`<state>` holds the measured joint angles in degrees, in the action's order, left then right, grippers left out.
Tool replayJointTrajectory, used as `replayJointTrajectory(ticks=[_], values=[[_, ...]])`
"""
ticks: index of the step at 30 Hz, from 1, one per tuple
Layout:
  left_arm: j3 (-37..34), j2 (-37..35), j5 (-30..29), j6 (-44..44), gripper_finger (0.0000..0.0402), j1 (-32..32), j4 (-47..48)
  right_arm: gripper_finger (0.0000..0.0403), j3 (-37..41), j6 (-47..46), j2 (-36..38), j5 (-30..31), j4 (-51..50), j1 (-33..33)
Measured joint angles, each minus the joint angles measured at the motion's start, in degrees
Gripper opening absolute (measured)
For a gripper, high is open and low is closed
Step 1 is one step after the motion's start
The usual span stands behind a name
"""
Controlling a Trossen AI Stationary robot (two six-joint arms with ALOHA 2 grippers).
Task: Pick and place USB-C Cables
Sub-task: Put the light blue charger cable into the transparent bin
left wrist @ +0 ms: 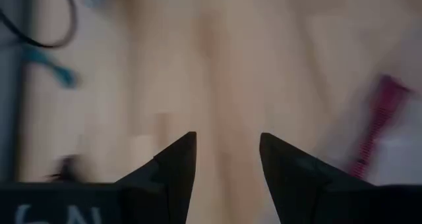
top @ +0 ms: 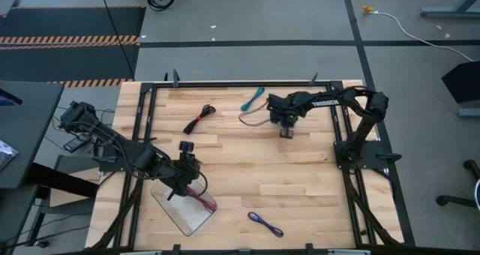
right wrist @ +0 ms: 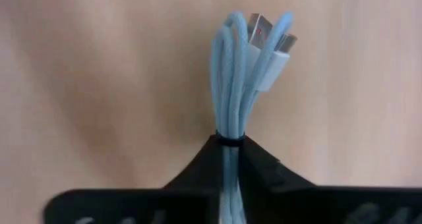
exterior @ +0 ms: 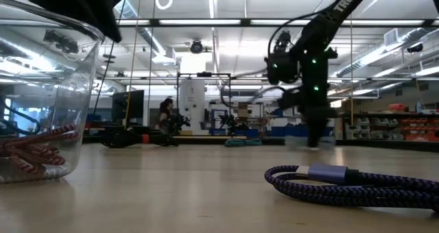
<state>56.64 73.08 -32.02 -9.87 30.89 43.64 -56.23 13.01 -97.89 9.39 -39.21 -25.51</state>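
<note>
My right gripper is toward the table's far side, shut on the pale blue-grey cable bundle. My left gripper hangs open above the far end of the clear tray. The magenta cable lies inside that tray and also shows in the low view. The black-and-red cable and the teal cable lie on the far part of the table. The purple cable lies near the near edge, close to the low camera. My right gripper pinches the pale blue-grey bundle between its two fingers at the black tie around its middle, coming from above. The looped strands and both plugs stick out past the fingertips. I cannot tell whether the bundle is lifted or still rests on the table.
A dark metal frame runs around the wooden table top. The tray's tall clear wall stands at the left of the low view. Bare wood lies between the tray, the purple cable and my right gripper.
</note>
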Motion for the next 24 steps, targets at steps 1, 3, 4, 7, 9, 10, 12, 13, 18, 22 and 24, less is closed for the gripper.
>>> replayJointTrajectory(ticks=[1,3,4,7,9,10,12,13,18,22,24], values=[[0.0,-0.2,-3.4,0.0,0.0176,0.0,0.2,0.0024,-0.7,-0.2,0.7,0.6,-0.2,1.0],[0.0,-1.8,-8.5,0.0,0.0176,0.0,1.3,0.0028,-2.5,-1.6,1.1,-0.2,-0.8,3.5],[0.0,-3.0,-10.0,0.0,0.0176,0.0,1.5,0.0028,-3.2,-2.4,1.3,-0.9,-0.9,4.9],[0.0,-8.1,-11.6,-0.1,0.0176,0.2,0.8,0.0025,-5.6,-3.7,3.7,-1.0,-0.1,9.5],[0.0,-12.1,-11.7,-0.2,0.0176,0.5,-1.3,0.0025,-7.1,-4.2,5.6,-0.9,2.7,12.9],[0.0,-14.0,-11.7,-0.1,0.0176,0.8,-2.1,0.0025,-7.9,-4.3,6.5,-1.0,4.5,14.7],[0.0,-17.5,-11.5,0.2,0.0176,1.3,-4.5,0.0025,-9.3,-4.2,8.7,-1.1,10.1,18.3],[0.0,-18.9,-11.4,0.5,0.0176,1.5,-5.7,0.0025,-10.0,-3.9,10.0,-0.9,13.2,20.1],[0.0,-22.2,-12.9,3.2,0.0176,2.1,-7.4,0.0025,-11.6,1.5,13.9,-2.1,31.5,27.2],[-0.1,-21.8,-15.5,6.3,0.0176,2.1,-8.9,0.0025,-12.8,4.0,13.4,-6.1,41.2,29.5],[-0.1,-20.9,-15.5,9.1,0.0176,1.7,-12.6,0.0025,-13.7,4.2,11.5,-7.1,43.1,30.0]])
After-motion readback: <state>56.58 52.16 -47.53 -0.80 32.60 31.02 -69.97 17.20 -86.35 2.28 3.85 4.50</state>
